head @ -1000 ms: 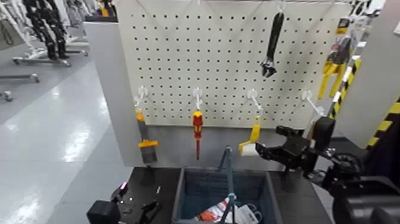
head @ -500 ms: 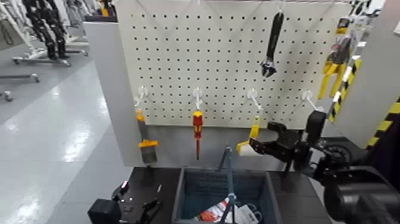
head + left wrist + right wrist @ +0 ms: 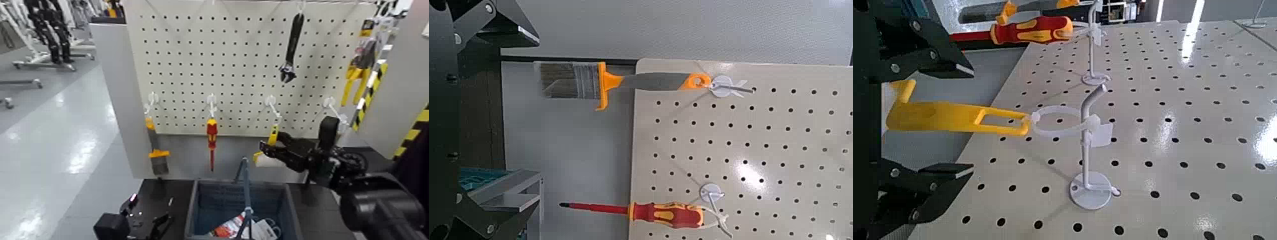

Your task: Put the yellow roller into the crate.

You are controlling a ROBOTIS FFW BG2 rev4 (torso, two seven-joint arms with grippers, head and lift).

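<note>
Clock directions are taken from the crate as the head view shows it, with twelve straight ahead. Between ten and eleven, far off across the shiny grey floor (image 3: 60, 137), stand wheeled frames (image 3: 43, 62). At nine, the left gripper (image 3: 537, 122) waits beside the crate, its fingers apart with nothing between them. At ten, a paintbrush (image 3: 644, 82) with an orange and dark grey handle hangs bristles down from a hook near the lower left edge of the pegboard (image 3: 191, 70). At eleven, a red-and-yellow screwdriver (image 3: 212, 135) hangs from the next hook, tip down.

The dark blue-grey crate (image 3: 293, 220) sits on a black surface (image 3: 322, 210), its handle bar (image 3: 246, 191) upright; a red-and-white packet (image 3: 228, 228) and a white item (image 3: 263, 230) lie inside. At one, the yellow roller (image 3: 935, 116) hangs by a white loop from a hook, its white sleeve (image 3: 268, 161) at the lower end. The right gripper (image 3: 971, 122) is there too, having come in from the three o'clock side; its fingers stand apart, one on each side of the yellow handle, with space visible on both sides. Higher, between twelve and one, hangs a black-handled adjustable wrench (image 3: 292, 48). Between one and two hangs a yellow-handled tool (image 3: 355, 83), and at two runs yellow-and-black striped tape (image 3: 410, 134).
</note>
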